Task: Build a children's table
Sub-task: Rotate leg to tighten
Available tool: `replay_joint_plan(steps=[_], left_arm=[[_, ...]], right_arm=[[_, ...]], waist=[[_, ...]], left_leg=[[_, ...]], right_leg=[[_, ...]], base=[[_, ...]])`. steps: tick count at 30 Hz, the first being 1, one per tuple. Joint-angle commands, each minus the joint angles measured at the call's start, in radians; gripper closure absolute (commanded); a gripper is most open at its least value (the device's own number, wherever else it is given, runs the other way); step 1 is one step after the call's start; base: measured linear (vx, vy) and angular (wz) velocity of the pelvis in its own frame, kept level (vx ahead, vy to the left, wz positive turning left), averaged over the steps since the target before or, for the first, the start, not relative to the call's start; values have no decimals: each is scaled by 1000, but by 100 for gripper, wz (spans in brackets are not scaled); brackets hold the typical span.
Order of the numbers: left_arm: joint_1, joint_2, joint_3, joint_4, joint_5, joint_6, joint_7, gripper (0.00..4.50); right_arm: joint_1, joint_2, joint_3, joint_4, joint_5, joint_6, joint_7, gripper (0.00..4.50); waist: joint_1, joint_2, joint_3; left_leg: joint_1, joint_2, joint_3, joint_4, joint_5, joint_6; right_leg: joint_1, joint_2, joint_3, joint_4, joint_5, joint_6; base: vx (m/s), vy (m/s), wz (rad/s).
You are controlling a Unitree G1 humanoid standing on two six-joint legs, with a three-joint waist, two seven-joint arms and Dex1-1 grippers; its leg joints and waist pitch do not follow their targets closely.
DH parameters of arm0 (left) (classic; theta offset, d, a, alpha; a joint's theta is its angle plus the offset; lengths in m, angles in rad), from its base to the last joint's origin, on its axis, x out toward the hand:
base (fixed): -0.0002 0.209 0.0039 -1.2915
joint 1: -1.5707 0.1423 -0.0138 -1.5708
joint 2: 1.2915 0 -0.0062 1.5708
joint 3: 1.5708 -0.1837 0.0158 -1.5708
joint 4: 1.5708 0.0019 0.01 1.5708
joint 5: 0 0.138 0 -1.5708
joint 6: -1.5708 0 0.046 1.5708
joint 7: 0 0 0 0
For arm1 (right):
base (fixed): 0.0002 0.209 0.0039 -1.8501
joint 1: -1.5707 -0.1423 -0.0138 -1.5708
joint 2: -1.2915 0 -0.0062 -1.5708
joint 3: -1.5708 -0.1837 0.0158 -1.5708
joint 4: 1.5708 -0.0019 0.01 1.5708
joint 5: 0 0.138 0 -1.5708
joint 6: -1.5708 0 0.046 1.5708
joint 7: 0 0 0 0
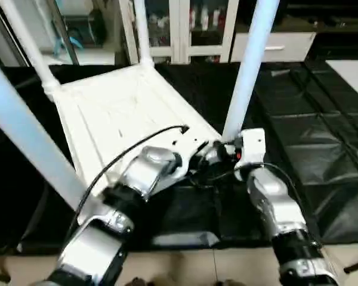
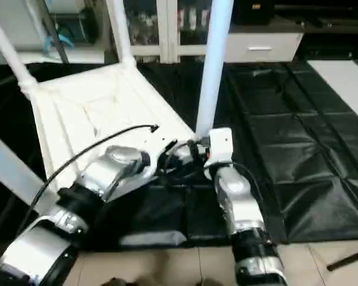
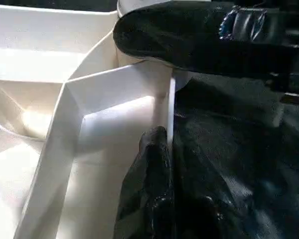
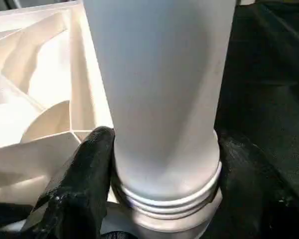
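The top [image 1: 116, 116] lies underside-up on the counter [image 1: 310, 149]; legs [image 1: 249, 65] rise from its corners; cabinets [image 1: 185, 27] behind.

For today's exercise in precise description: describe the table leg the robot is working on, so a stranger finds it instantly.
On the black-covered work table lies the upturned white tabletop. At its near corner on the robot's right stands one leg. Unlike its neighbours, its base sits between the right gripper's jaws.
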Motion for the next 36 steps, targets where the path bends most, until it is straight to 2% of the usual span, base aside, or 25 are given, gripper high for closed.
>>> replay_joint_plan(steps=[1,3,6,8,9,10,11,12,13,14,15,16,17,18,20,22,25,27,28,36], left_arm=[[-20,6,55,27,13,-8,99,450],[-21,10,60,28,10,-17,86,450],[-7,30,39,12,2,-43,27,450],[0,38,34,0,-4,-48,2,450],[17,59,19,-34,-9,-43,-46,450],[59,111,-9,-111,-19,-35,-146,450],[69,124,-16,-130,-20,-34,-170,450],[89,150,-31,-160,-24,-43,-216,450],[102,166,-40,-181,-26,-39,-240,450],[117,186,-48,-205,-28,-32,-264,450],[124,195,-52,-216,-31,-34,-277,450],[149,228,-63,-260,-44,-21,-322,450],[161,248,-71,-284,-50,-12,-348,450],[184,285,-83,-332,-67,-5,-401,450],[191,294,-85,-346,-73,1,-414,450],[217,333,-96,-407,-96,12,-478,450],[226,348,-104,-429,-98,13,-504,450],[222,345,-108,-432,-95,20,-504,450],[222,345,-108,-432,-95,20,-504,450],[207,326,-126,-427,-94,32,-505,450]], right_arm=[[-14,32,21,-12,-3,-29,-1,182],[-28,35,29,-3,-10,-46,0,182],[-32,25,32,-2,23,-54,73,182],[-29,19,37,-10,23,-57,93,182],[-18,3,41,-40,36,-37,131,147],[7,-45,40,-112,74,13,217,126],[13,-57,38,-131,84,27,237,112],[21,-84,36,-153,92,36,268,110],[27,-102,34,-167,100,43,292,103],[37,-128,29,-196,131,73,342,79],[42,-143,30,-209,142,82,368,79],[66,-205,41,-265,184,121,474,73],[80,-244,54,-296,201,143,535,68],[107,-320,83,-343,216,172,635,61],[114,-341,91,-355,219,181,660,61],[137,-426,130,-372,195,178,765,61],[141,-457,145,-375,191,184,813,61],[127,-467,159,-351,183,179,829,61],[127,-467,159,-351,183,179,829,61],[67,-419,201,-242,141,121,812,61]], waist=[[5,-15,-78],[3,-26,-75],[1,-22,-72],[-2,-24,-72],[-1,-16,-73],[-2,-25,-74],[1,-24,-76],[-2,-21,-77],[0,-22,-78],[1,-19,-74],[1,-19,-74],[8,-18,-70],[12,-15,-68],[17,-11,-69],[17,-14,-66],[18,-18,-65],[17,-21,-63],[16,-25,-61],[16,-24,-62],[18,-21,-68]], left_leg=[[16,37,-20,-65,-104,95],[16,39,-18,-66,-116,101],[16,39,-19,-69,-149,90],[15,39,-19,-68,-141,88],[16,38,-20,-67,-129,92],[12,40,-21,-67,-117,103],[8,41,-22,-65,-98,113],[9,41,-20,-62,-76,136],[12,43,-20,-61,-72,142],[16,42,-15,-60,-86,146],[16,42,-15,-60,-86,146],[21,49,-17,-66,-135,126],[24,53,-18,-69,-147,116],[30,55,-19,-71,-173,91],[27,53,-17,-75,-181,77],[27,52,-18,-76,-207,58],[25,50,-19,-77,-227,48],[26,49,-18,-76,-237,46],[26,49,-19,-76,-232,43],[25,48,-18,-70,-176,56]], right_leg=[[53,-47,24,-55,-77,-255],[52,-45,24,-59,-119,-250],[50,-46,25,-64,-182,-236],[51,-45,25,-62,-172,-233],[51,-46,25,-60,-157,-235],[59,-46,25,-58,-131,-238],[64,-47,25,-50,-101,-240],[56,-44,27,-45,-55,-249],[56,-44,26,-45,-42,-252],[47,-42,26,-48,-63,-265],[47,-42,26,-48,-63,-265],[51,-43,26,-52,-129,-259],[48,-43,27,-54,-148,-252],[46,-39,26,-55,-166,-241],[43,-38,29,-55,-166,-241],[44,-42,30,-58,-202,-235],[45,-46,32,-62,-248,-227],[41,-46,33,-67,-282,-214],[40,-47,33,-67,-291,-212],[41,-44,31,-57,-201,-236]], base=[[0,0,0],[0,0,0],[0,0,0],[0,0,0],[0,0,0],[0,0,0],[0,0,0],[0,0,0],[0,0,0],[0,0,0],[0,0,0],[0,0,0],[0,0,0],[0,0,0],[0,0,0],[0,0,0],[0,0,0],[0,0,0],[0,0,0],[0,0,0]])
